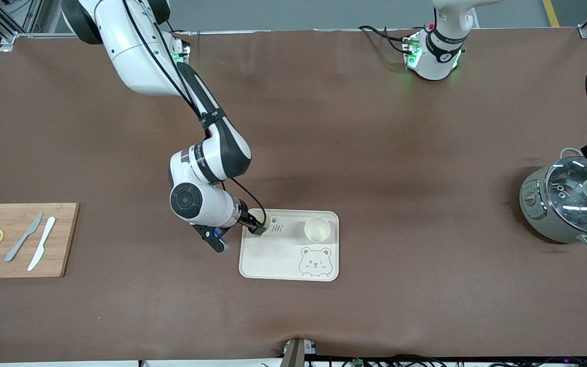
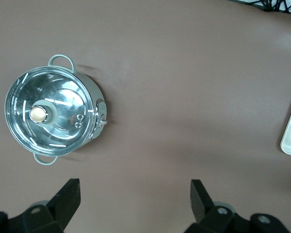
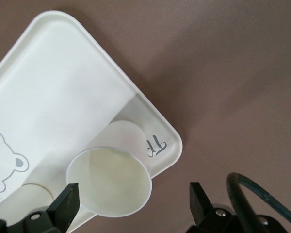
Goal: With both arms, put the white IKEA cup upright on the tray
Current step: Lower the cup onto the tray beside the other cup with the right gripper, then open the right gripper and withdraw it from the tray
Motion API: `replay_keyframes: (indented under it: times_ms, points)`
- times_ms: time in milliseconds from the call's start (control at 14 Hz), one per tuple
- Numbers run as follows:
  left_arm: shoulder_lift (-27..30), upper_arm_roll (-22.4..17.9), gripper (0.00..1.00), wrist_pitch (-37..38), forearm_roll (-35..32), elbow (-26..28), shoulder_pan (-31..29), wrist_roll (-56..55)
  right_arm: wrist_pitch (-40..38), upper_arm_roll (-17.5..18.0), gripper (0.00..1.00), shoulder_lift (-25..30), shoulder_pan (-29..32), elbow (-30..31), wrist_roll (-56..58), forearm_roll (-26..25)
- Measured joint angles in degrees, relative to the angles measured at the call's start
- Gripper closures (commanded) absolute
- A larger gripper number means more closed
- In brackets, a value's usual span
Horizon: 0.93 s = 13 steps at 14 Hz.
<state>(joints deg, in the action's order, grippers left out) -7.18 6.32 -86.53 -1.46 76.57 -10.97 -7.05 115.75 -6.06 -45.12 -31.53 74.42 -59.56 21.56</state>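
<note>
Two cups stood on the tray [image 1: 273,255] at this moment: one [image 1: 317,229] upright near the corner toward the left arm's end, and a second [image 3: 111,170] at the corner toward the right arm's end, beyond the spread fingers of the right pincer [image 1: 259,224]. In the right wrist view that second cup showed its open mouth toward the camera and its wall flaring from a narrower base, so we judged it upright, resting beside the grey lettering. The right pincer's fingers stood wide and, as far as we could see, clear of the cup's wall, so we took the cup as released and the placing step as just done.

The left pincer [image 2: 135,204] hung with its fingers fully apart over bare bench near the pot [image 1: 571,206], holding nothing; that arm waited.

We judged the next move to be a further retreat of the right pincer, keeping both fingers off the rim so the light cup would not tip or slide.

The cups looked like thin, smooth, matte white plastic, tapered and probably easy to knock. The tray was flat cream plastic with rounded corners, a low raised rim and a printed bear face. The bench wore a brown, slightly creased, leathery cover. The pot was smooth pale grey-green with a glass lid, a knob and loop handles. A wooden board [image 1: 18,239] carried two knives and lemon slices.
</note>
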Motion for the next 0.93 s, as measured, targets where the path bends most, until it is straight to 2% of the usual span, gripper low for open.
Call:
replay_keyframes:
  times_ms: [286, 571, 929]
  points:
    - [0.23, 0.73, 0.00, 0.35, 0.01, 0.10, -0.01, 0.26, -12.90, -0.89, 0.00, 4.30, 2.95, -1.82, 0.54, -0.69]
    - [0.23, 4.50, 0.00, 1.39, 0.01, 0.84, 0.21, 0.23, -19.01, -1.34, 0.00, 11.31, 8.72, -2.51, 0.60, -1.68]
    - [2.10, 7.85, 0.00, 3.47, 0.01, 3.31, 0.32, 0.14, -21.20, -1.32, 0.00, 17.23, 14.15, -2.56, 1.24, -1.66]
